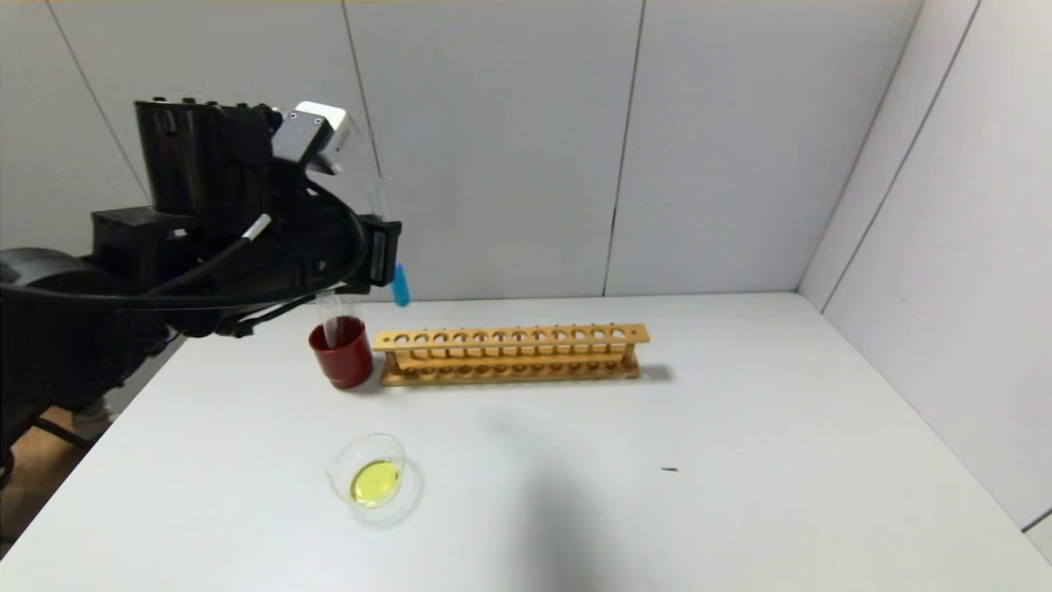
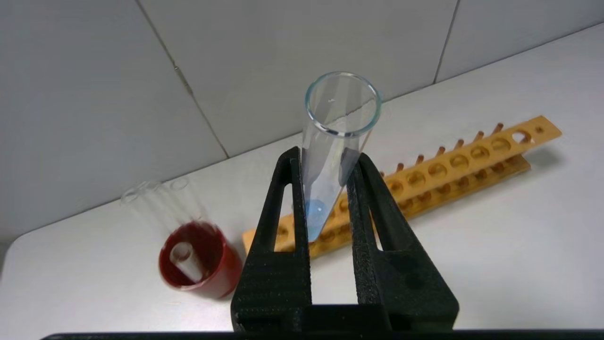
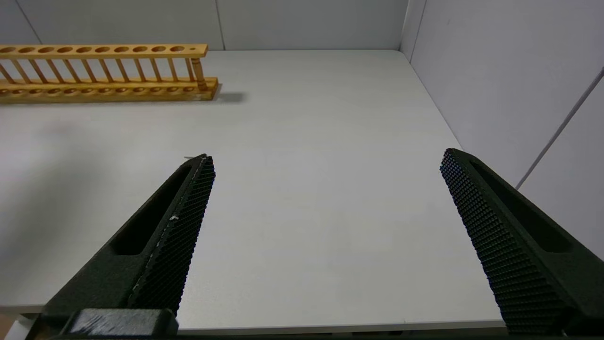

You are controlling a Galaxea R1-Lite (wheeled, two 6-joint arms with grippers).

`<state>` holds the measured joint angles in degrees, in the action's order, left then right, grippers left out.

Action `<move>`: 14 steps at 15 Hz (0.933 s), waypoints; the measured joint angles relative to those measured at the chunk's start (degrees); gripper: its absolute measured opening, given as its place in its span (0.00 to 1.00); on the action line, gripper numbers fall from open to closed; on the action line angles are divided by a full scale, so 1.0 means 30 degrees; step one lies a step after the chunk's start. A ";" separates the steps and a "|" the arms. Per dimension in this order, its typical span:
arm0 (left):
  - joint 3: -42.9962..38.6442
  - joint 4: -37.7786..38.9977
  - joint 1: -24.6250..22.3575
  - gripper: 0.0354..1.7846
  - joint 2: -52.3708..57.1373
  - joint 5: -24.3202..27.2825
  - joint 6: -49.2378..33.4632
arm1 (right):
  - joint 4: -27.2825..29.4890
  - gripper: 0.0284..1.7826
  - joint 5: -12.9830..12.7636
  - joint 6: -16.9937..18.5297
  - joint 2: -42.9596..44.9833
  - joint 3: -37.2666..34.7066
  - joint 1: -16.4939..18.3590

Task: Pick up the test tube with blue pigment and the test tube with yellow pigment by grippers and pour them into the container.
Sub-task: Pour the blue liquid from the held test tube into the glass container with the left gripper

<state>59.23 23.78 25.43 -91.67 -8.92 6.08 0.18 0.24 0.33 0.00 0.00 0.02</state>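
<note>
My left gripper (image 1: pixel 386 251) (image 2: pixel 328 156) is raised at the back left and is shut on the test tube with blue pigment (image 1: pixel 400 288) (image 2: pixel 314 215). The tube hangs roughly upright, mouth up, with a little blue liquid in its rounded bottom, above the gap between the red cup and the rack's left end. The container (image 1: pixel 374 477), a low clear glass dish holding yellow liquid, sits on the table nearer to me, in front of the cup. No yellow-tinted test tube is in view. My right gripper (image 3: pixel 329 156) is open over bare table near the front right edge; the head view does not show it.
A dark red cup (image 1: pixel 341 352) (image 2: pixel 200 259) holds colourless clear tubes just left of the wooden tube rack (image 1: pixel 509 353) (image 2: pixel 448 174) (image 3: pixel 104 71), whose holes stand vacant. Grey walls close the table at the back and right. A small dark speck (image 1: pixel 670 469) lies on the table.
</note>
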 joint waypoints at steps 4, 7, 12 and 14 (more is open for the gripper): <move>-0.4677 0.1654 -0.0841 0.15 0.2580 0.0577 0.2804 | 0.0000 0.98 -0.0008 0.0000 0.0000 0.0000 0.0008; -0.7774 0.5124 -0.2085 0.15 0.3300 0.3385 0.5778 | -0.0008 0.98 0.0000 0.0000 0.0000 0.0000 0.0000; -1.0431 0.7314 -0.4547 0.15 0.3352 0.8643 1.1102 | 0.0000 0.98 0.0000 0.0000 0.0000 0.0000 0.0000; -1.1130 0.7367 -0.5409 0.15 0.3080 0.9496 1.2946 | -0.0008 0.98 -0.0008 0.0008 0.0000 0.0000 0.0000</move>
<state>25.84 45.89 9.20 -82.43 19.57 44.92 0.16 0.22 0.35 0.00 0.00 0.02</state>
